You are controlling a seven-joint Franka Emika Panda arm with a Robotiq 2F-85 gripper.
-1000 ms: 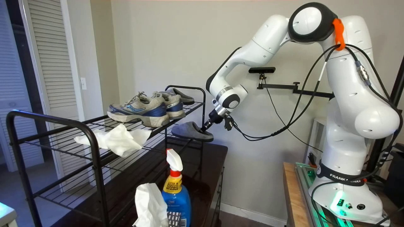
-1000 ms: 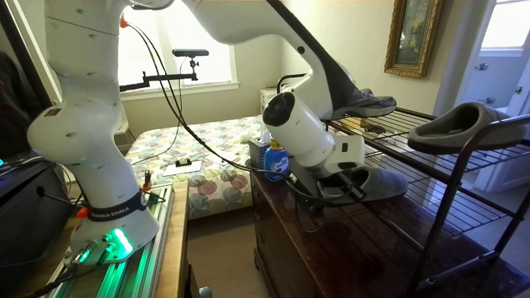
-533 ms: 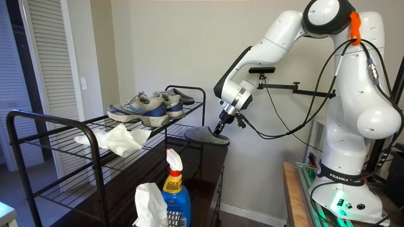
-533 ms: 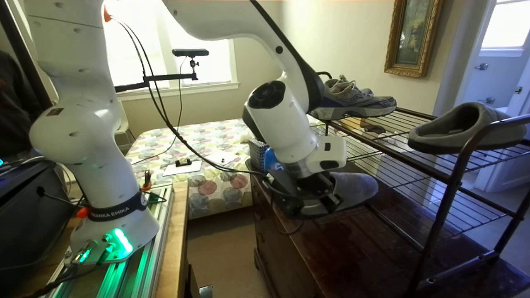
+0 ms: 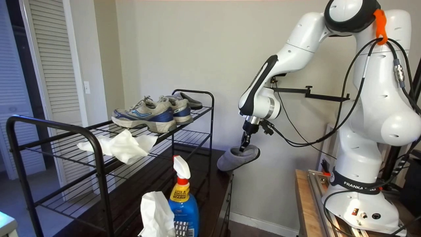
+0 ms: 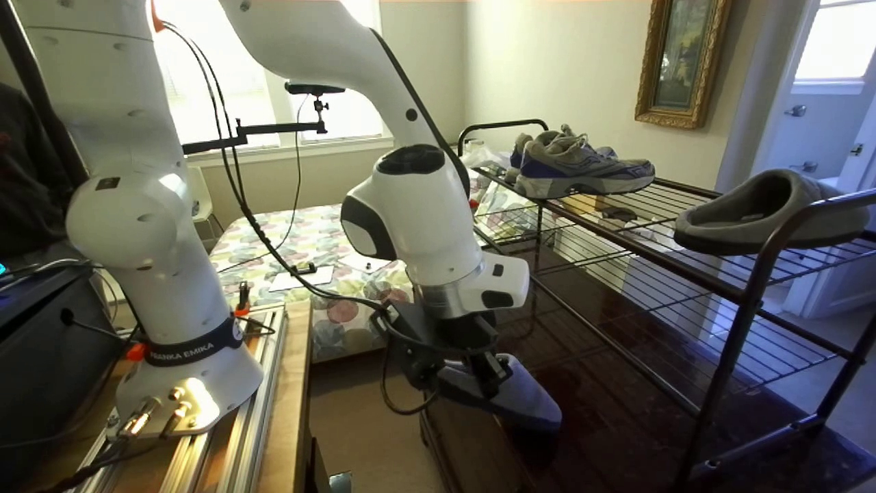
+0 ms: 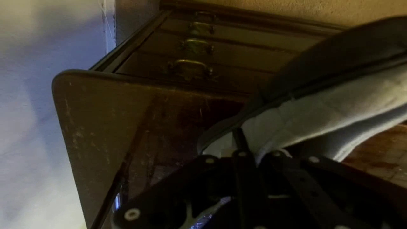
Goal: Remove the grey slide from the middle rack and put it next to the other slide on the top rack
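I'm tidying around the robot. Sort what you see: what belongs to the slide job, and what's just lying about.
Part of the job:
gripper
held grey slide
other grey slide
black rack

Just lying about:
running shoes
white tissues
spray bottle

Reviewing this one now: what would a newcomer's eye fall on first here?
Probably the big white arm on the right of an exterior view, its gripper pinching a grey slide that tilts toe-down, clear of the black rack. Next, perhaps, the pale-and-blue running shoes atop that rack, and the blue spray bottle in the foreground, with its red-and-white nozzle.
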